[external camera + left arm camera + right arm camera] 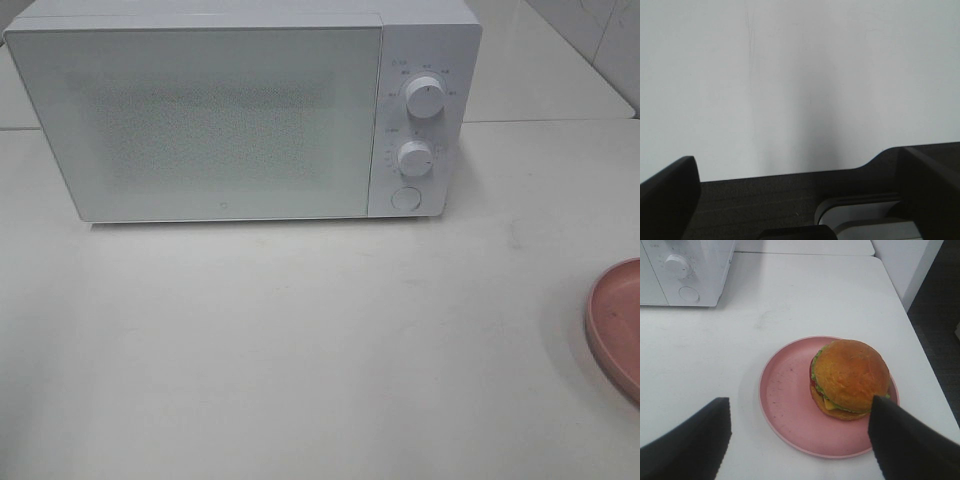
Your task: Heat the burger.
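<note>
The burger [850, 377], with a golden-brown bun, green lettuce and yellow cheese, sits on a round pink plate [785, 395] in the right wrist view. My right gripper [800, 440] hovers above and short of it, open, its dark fingers [690, 445] spread wide and nothing between them. In the exterior view only the plate's rim [618, 325] shows at the right edge, and the burger is out of frame. My left gripper [800, 200] is open over bare white tabletop, holding nothing. Neither arm shows in the exterior view.
A white microwave [200, 120] stands at the back of the table with its door shut. It has two knobs [425, 97] and a round button [404, 197] on its right panel. It also appears in the right wrist view [685, 270]. The table edge [920, 340] runs close beside the plate.
</note>
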